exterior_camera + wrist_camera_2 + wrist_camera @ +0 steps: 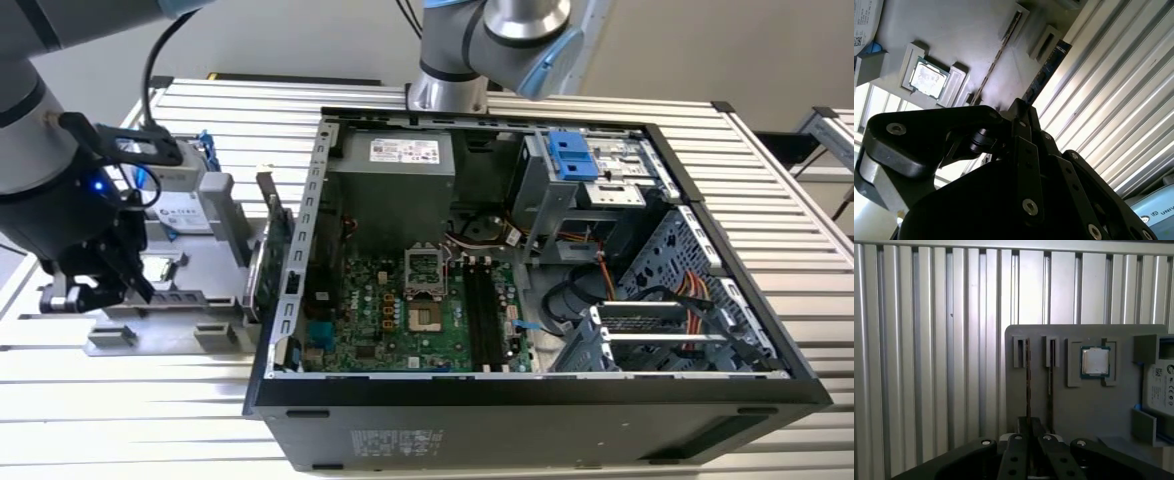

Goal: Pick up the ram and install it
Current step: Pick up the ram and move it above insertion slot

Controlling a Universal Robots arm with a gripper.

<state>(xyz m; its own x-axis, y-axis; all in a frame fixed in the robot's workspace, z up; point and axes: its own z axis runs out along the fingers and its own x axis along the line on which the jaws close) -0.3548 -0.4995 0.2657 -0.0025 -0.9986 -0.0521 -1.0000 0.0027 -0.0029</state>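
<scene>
Ram (pixel 1027 380) lifted from its holder

The ram is seen held clear of the outer slot of the grey holder (pixel 1079 405), beside the computer case (pixel 534 385). The gripper (pixel 1029 421) is placed right at its end and is closed on it. Installing is not yet done.

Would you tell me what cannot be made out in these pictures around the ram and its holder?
- First wrist view: the ram's near end, hidden behind the end effector.
- First wrist view: the hard drive, cut off by the picture's edge.
- Exterior view: the grey holder's ram slots, masked by the dark arm.
</scene>
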